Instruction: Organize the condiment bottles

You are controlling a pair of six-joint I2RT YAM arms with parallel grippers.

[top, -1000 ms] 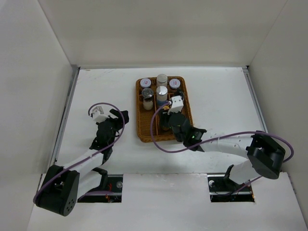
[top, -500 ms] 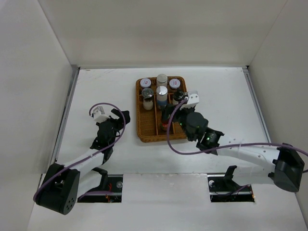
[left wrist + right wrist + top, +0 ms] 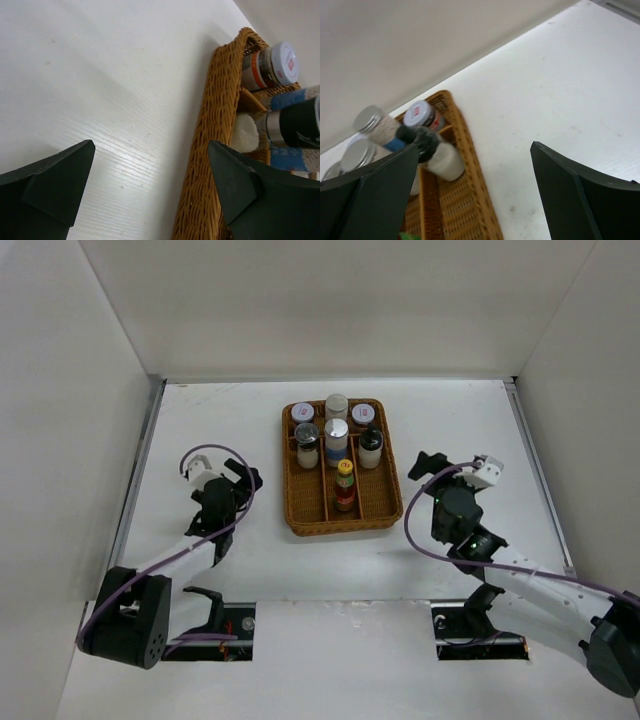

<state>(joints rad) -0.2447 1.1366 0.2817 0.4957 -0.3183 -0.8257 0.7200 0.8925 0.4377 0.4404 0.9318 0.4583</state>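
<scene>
White table [image 3: 200, 420] carries, midway toward its far edge, a wicker tray [image 3: 335, 530] holding the condiment bottles [image 3: 337, 430], likely rigid, light and slippery, best gripped at the body below the cap; left gripper [image 3: 240, 478] and right gripper [image 3: 425, 465] stand spread, empty.

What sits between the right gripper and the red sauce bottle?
In the top view, bare table and the wicker tray's right compartment separate the right gripper from the red sauce bottle.
</scene>
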